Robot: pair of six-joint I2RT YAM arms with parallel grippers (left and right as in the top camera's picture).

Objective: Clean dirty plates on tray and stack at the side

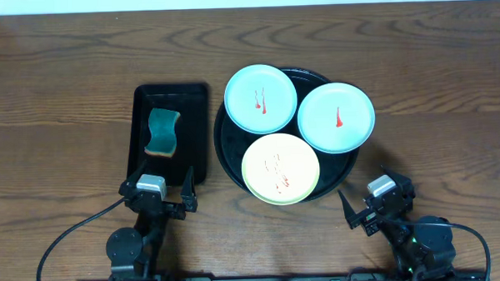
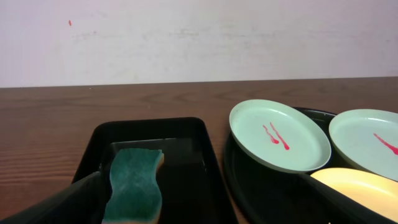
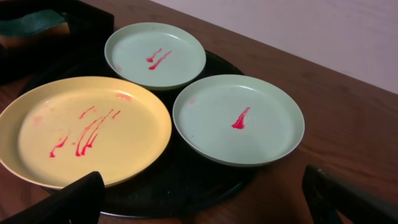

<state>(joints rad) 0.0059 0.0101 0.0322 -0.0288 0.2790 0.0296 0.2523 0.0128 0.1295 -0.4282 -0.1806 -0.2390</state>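
Note:
Three plates lie on the round black tray (image 1: 230,154): a mint-blue plate (image 1: 260,98) at the back left with red streaks, a mint-blue plate (image 1: 336,117) at the right with one red streak, and a yellow plate (image 1: 280,168) at the front with red streaks. All show in the right wrist view: the yellow plate (image 3: 81,134), the back-left plate (image 3: 155,55), the right plate (image 3: 239,118), the tray (image 3: 186,183). My left gripper (image 1: 164,193) is open and empty near the table's front. My right gripper (image 1: 371,205) is open and empty in front of the tray's right side.
A rectangular black tray (image 1: 195,109) left of the round tray holds a teal sponge (image 1: 162,133), also in the left wrist view (image 2: 134,183). Bare wood tabletop (image 1: 65,97) surrounds both trays.

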